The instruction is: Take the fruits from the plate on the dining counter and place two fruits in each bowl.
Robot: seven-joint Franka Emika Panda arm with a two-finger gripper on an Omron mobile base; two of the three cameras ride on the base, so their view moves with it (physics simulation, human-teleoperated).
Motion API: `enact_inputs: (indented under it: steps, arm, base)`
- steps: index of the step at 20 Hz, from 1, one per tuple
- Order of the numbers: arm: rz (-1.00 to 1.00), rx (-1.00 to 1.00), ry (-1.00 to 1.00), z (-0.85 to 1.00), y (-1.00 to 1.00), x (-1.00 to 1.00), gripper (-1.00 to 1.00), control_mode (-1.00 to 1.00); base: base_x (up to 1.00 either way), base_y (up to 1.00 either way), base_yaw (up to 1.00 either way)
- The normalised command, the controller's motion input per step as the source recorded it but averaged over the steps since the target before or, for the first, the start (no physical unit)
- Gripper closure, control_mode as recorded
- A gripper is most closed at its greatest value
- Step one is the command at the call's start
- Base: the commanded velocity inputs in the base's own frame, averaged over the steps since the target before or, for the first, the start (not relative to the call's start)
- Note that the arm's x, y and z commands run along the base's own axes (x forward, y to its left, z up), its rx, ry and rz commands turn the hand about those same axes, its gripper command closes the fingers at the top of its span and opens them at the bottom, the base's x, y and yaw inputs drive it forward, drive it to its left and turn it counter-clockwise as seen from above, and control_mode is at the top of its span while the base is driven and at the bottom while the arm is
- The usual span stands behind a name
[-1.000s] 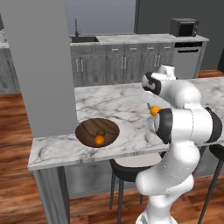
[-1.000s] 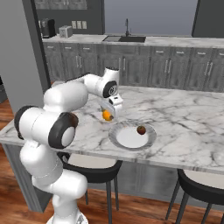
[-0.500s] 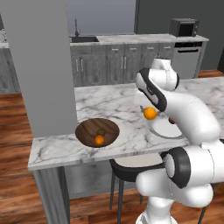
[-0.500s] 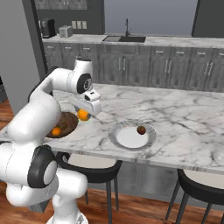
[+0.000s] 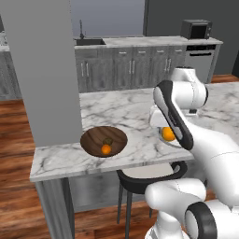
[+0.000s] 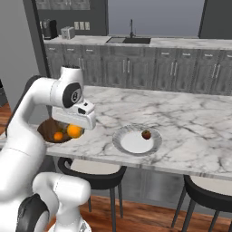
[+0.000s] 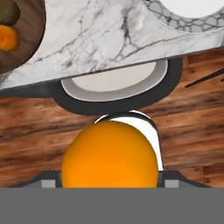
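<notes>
Broadly, the veined white marble worktop (image 6: 190, 118) carries a dark wood-grained bowl (image 5: 95, 137) at its left end, holding one orange fruit (image 5: 106, 149) and an olive one (image 5: 108, 141). Right of it, the grey-rimmed plate (image 6: 124, 141) bears a reddish-brown fruit (image 6: 146, 134), hidden in the left base view. The pincer (image 6: 74, 130) is clamped on a bright orange (image 7: 109, 159) beyond the near edge, above a stool (image 7: 114, 89).
</notes>
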Motion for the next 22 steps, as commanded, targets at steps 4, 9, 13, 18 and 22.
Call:
enact_inputs:
  steps: [4,9,13,18,22]
  arm:
    - [0.14,0.0,0.0,0.2,0.0,-0.35,1.0,-1.0]
    - [0.0,0.0,0.01,0.05,-0.03,-0.03,1.0,-1.0]
    - [0.0,0.0,0.0,0.0,-0.03,0.01,1.0,-1.0]
    - [0.0,0.0,0.0,0.0,-0.03,-0.02,1.0,-1.0]
    - [0.0,0.0,0.0,0.0,-0.08,-0.05,1.0,-1.0]
  base:
    - [0.0,0.0,0.0]
    - [0.0,0.0,0.0]
    - [0.0,0.0,0.0]
    - [0.0,0.0,0.0]
    - [0.0,0.0,0.0]
